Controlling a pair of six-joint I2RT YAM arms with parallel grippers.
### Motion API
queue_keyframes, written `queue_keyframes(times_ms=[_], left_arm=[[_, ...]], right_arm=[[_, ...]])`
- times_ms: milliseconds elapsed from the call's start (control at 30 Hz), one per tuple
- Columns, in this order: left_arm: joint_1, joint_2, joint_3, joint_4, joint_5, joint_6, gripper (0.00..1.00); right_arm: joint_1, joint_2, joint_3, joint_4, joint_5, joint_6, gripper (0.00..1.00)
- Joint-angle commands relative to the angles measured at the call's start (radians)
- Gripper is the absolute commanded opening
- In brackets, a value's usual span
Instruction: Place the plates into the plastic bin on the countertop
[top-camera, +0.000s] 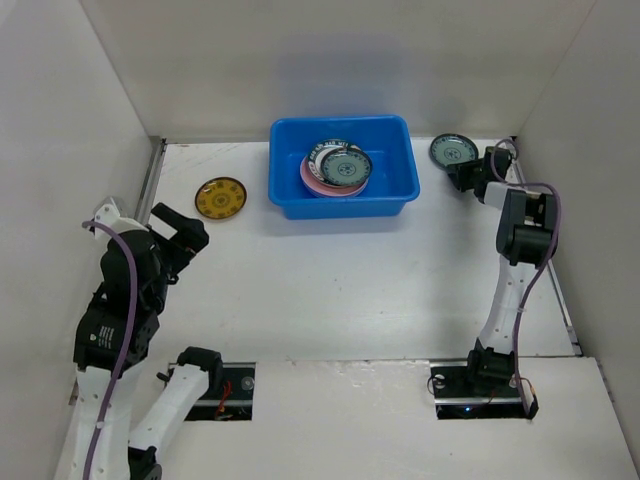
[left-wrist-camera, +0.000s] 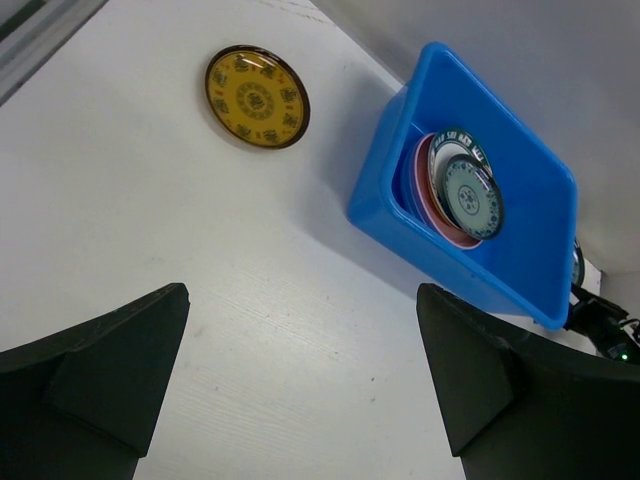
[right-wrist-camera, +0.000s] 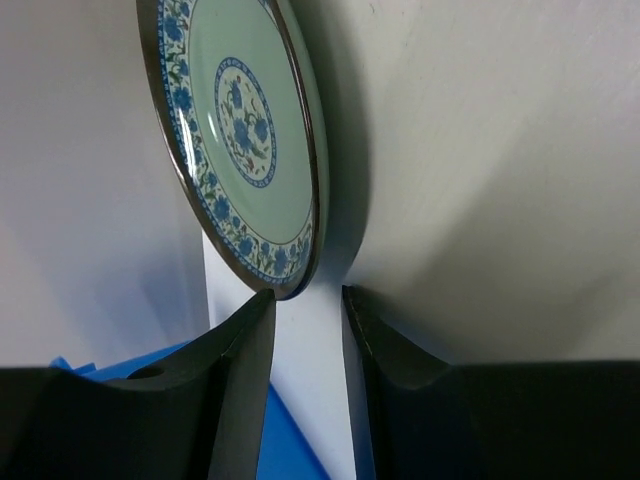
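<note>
The green plate (right-wrist-camera: 240, 130) with the blue flowered border sits at 1 o'clock on the table (top-camera: 330, 300), close to the back corner, at 3 o'clock of the blue plastic bin (top-camera: 340, 203) and apart from it. Your right claw (right-wrist-camera: 305, 298) is at the plate's edge. Its jaws stand only a narrow gap apart with bare table showing between them. The plate's lip lies at the mouth of that gap, against one fingertip (right-wrist-camera: 250, 320), and nothing looks clamped yet. That is where I judge the danger lies: the bite is on the very lip. If you shut the jaws from here, the plate may squirt out and skid toward the wall. It may also be caught so shallowly that it swings and drops on the way across. On the carry, a drooping plate could clip the bin's flared rim. A high release could chip it against the pink plate (top-camera: 311, 180) and patterned plate (top-camera: 346, 165) stacked inside. The yellow plate (top-camera: 221, 197) lies at 10 o'clock. Your left claw (left-wrist-camera: 302, 300) hangs at 8 o'clock, spread wide and holding nothing.
</note>
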Motion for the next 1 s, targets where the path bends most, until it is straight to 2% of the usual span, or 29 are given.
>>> queue_keyframes(times_ms=[0,300,533,600,867,967], left_arm=[[0.019,-0.010,0.049,-0.066,-0.003,-0.047,1.00],[0.059,-0.024,0.090,-0.121,-0.003,-0.073,1.00],[0.073,-0.019,0.099,-0.127,0.003,-0.101,1.00],[0.073,-0.009,0.107,-0.127,0.003,-0.104,1.00],[0.068,0.007,0.109,-0.123,0.003,-0.108,1.00],[0.057,0.017,0.098,-0.112,0.003,-0.104,1.00]], right_arm=[[0.012,0.022,0.056,-0.042,0.045,0.036,0.38],[0.024,0.035,0.089,-0.093,0.154,0.149,0.38],[0.021,0.058,0.134,-0.145,0.175,0.241,0.35],[0.020,0.062,0.146,-0.166,0.180,0.272,0.32],[0.020,0.068,0.182,-0.225,0.172,0.306,0.01],[0.020,0.027,0.123,-0.191,0.157,0.307,0.00]])
